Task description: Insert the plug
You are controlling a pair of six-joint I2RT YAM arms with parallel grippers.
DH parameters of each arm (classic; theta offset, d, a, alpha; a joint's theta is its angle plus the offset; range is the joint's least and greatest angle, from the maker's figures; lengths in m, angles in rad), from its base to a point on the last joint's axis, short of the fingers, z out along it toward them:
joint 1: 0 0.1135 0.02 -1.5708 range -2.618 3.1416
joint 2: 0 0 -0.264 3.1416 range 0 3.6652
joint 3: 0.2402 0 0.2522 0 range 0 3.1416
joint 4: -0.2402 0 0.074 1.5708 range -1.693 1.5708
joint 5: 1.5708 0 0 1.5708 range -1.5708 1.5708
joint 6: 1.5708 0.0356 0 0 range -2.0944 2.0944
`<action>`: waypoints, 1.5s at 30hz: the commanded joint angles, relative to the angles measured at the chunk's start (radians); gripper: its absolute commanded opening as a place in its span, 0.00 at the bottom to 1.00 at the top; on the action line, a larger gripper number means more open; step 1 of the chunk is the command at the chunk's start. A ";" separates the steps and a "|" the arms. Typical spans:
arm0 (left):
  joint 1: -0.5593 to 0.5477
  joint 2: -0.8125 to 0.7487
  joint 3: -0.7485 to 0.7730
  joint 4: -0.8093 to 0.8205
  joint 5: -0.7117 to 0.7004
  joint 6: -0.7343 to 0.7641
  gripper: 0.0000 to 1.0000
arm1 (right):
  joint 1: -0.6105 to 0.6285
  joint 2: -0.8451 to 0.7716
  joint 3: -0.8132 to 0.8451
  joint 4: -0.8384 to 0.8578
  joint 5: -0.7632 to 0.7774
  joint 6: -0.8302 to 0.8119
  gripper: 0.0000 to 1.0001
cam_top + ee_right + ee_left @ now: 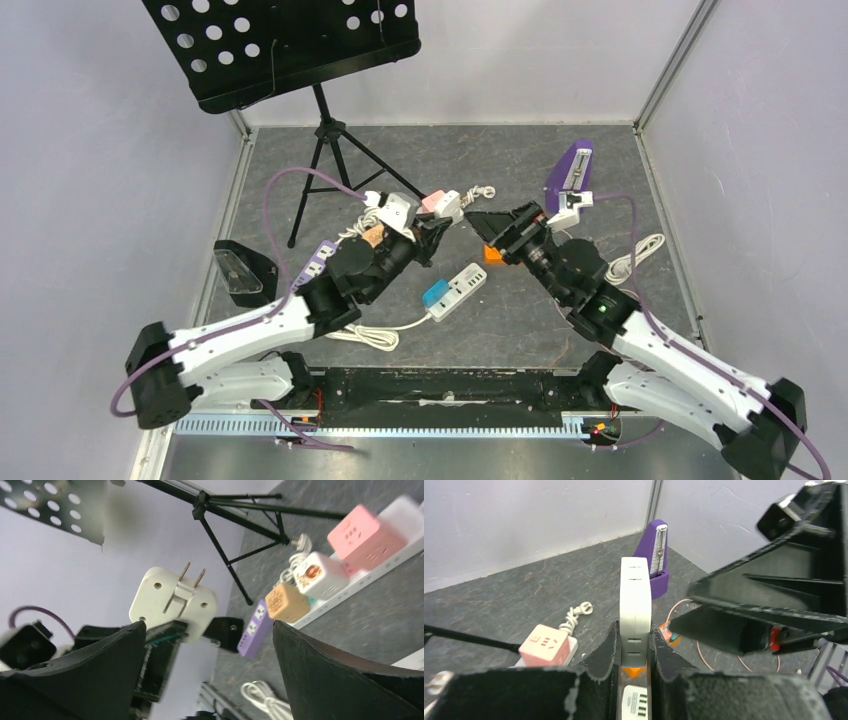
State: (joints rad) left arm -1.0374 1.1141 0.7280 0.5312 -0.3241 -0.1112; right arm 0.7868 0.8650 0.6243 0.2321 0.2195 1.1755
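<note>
My left gripper (438, 224) is shut on a white two-prong plug adapter (453, 208) and holds it up in the air. In the left wrist view the adapter (635, 595) stands upright between the fingers (606, 650). My right gripper (478, 222) is wide open and empty, facing the adapter from the right at close range. In the right wrist view the adapter (172, 602) shows its prongs pointing up, just beyond the spread fingers (105, 670). A white power strip (455, 290) with a blue end lies on the mat below.
A pink socket cube (546, 642), an orange cube (286, 602), a white cube (320, 575) and a purple strip (255, 628) lie at the left. A purple metronome (572, 175) and a music stand (300, 40) stand at the back. A small orange object (493, 253) lies under the right gripper.
</note>
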 commanded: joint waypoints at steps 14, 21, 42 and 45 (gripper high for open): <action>0.013 -0.248 0.332 -1.039 0.458 0.247 0.02 | -0.007 -0.121 0.193 -0.280 -0.593 -1.272 0.97; 0.012 -0.255 0.367 -1.172 0.572 0.309 0.02 | -0.006 -0.023 0.268 -0.352 -0.894 -1.429 0.90; 0.011 -0.265 0.400 -1.177 0.684 0.289 0.02 | 0.040 0.129 0.306 -0.369 -1.027 -1.450 0.34; 0.013 -0.268 0.397 -1.179 0.692 0.292 0.02 | 0.044 0.134 0.314 -0.379 -1.006 -1.450 0.07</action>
State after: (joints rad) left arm -1.0241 0.8608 1.0878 -0.6586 0.3176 0.1562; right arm 0.8227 0.9962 0.8841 -0.1608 -0.8135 -0.2642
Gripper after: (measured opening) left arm 0.194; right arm 0.197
